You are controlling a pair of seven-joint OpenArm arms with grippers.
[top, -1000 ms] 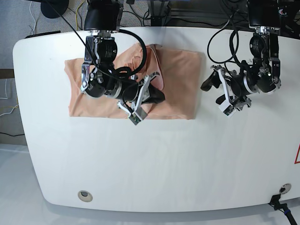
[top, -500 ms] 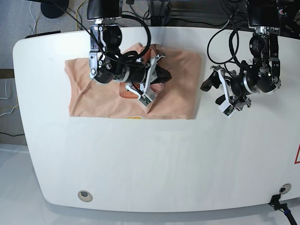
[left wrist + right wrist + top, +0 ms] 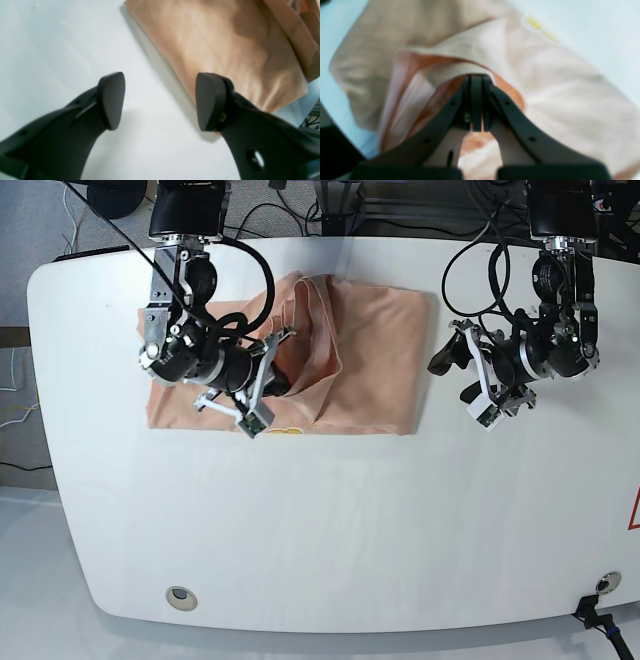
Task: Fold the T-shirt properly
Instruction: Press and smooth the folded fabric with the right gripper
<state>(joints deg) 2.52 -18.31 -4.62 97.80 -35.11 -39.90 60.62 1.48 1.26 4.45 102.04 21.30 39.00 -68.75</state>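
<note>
T-shirt place: the T-shirt lies on the white table in the upper left-centre of the base view, long axis running left to right across the frame.
My right gripper: my right gripper sits over the shirt's left half, jaws pinched shut on a fold of the T-shirt; a flap rises toward the frame's centre.
My left gripper: my left gripper hangs off the cloth at centre right, jaws wide, holding nothing.
Key relation: the shirt's right edge lies just beside my left gripper, toward the frame's left.
Nearer arm: the right, already on the fabric.
Pose: right arm bent low over the shirt; left wrist tilted, fingertips above bare table.
</note>
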